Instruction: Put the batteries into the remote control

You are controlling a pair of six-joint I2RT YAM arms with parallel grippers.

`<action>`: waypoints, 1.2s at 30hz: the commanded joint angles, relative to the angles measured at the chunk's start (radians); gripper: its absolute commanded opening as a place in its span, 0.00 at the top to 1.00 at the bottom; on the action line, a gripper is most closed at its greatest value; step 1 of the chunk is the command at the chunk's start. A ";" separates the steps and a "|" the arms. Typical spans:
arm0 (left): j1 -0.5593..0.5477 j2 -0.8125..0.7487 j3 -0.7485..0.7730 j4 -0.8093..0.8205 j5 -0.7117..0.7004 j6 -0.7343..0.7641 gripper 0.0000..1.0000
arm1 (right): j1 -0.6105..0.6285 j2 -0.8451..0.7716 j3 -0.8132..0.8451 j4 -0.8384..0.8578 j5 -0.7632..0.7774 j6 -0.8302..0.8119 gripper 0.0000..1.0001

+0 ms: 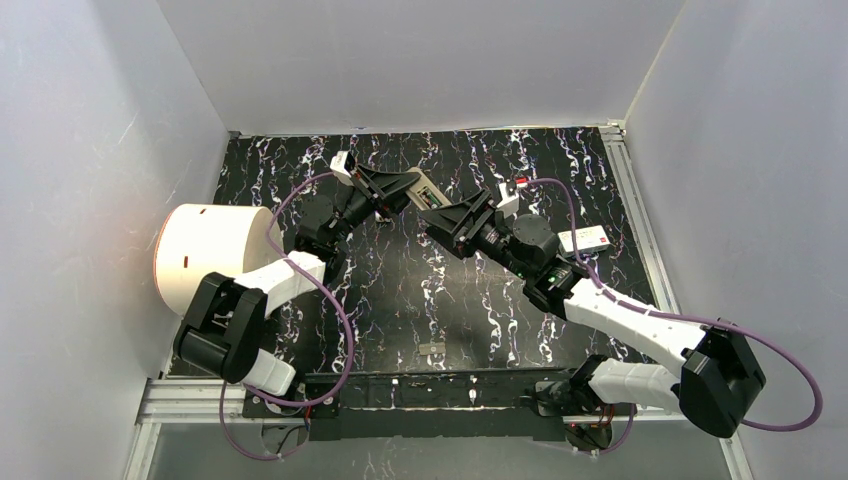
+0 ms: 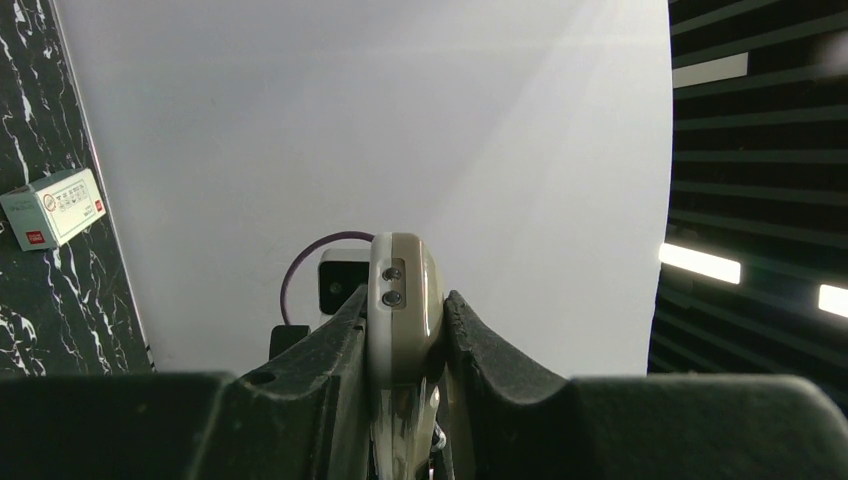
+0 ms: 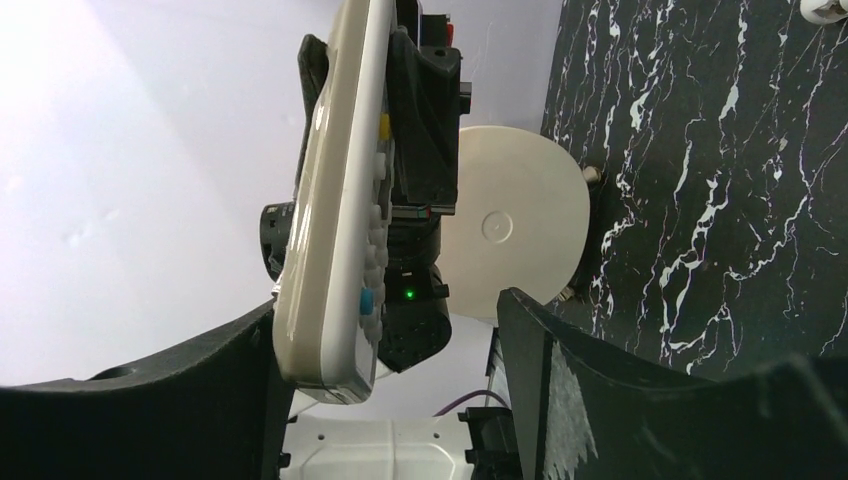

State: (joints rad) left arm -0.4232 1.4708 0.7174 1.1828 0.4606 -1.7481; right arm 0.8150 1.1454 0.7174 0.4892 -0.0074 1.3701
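**Black marbled table lies below a remote held up between two arms**

A slim cream plastic remote control with rounded ends is clamped edgewise by the left gripper, whose black fingers are pressed against both of its sides. The right gripper is spread wide. The remote's lower end lies between its fingers, close to one, but contact cannot be judged. Coloured rubber buttons are seen on one face only. In the top view the batteries can be picked out in the remote's open compartment. A smooth white drum is set by the left wall and a small white carton lies beside the right arm. A grey scrap, too small to identify, lies near the front edge.
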 commanded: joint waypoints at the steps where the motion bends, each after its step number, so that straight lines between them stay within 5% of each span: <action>1: -0.005 -0.026 0.038 0.060 0.004 -0.020 1.00 | -0.004 -0.014 0.041 0.034 -0.033 -0.043 0.25; 5: -0.005 -0.024 0.036 0.058 -0.005 -0.026 1.00 | -0.004 -0.027 0.022 0.057 -0.032 -0.039 0.30; 12: -0.003 -0.020 0.027 0.058 -0.008 -0.028 1.00 | -0.004 -0.031 0.031 0.135 -0.076 -0.071 0.15; 20: -0.004 -0.024 0.027 0.058 -0.008 -0.031 1.00 | -0.004 -0.074 0.008 0.163 -0.009 -0.045 0.14; 28: -0.003 -0.036 0.026 0.058 0.000 -0.034 1.00 | -0.004 -0.090 0.002 0.137 0.070 -0.024 0.19; 36: -0.003 -0.039 0.021 0.058 0.003 -0.037 1.00 | -0.004 -0.062 0.029 0.105 0.072 -0.012 0.38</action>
State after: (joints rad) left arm -0.4229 1.4708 0.7177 1.2057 0.4553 -1.7924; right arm 0.8135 1.0855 0.7170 0.5724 0.0326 1.3518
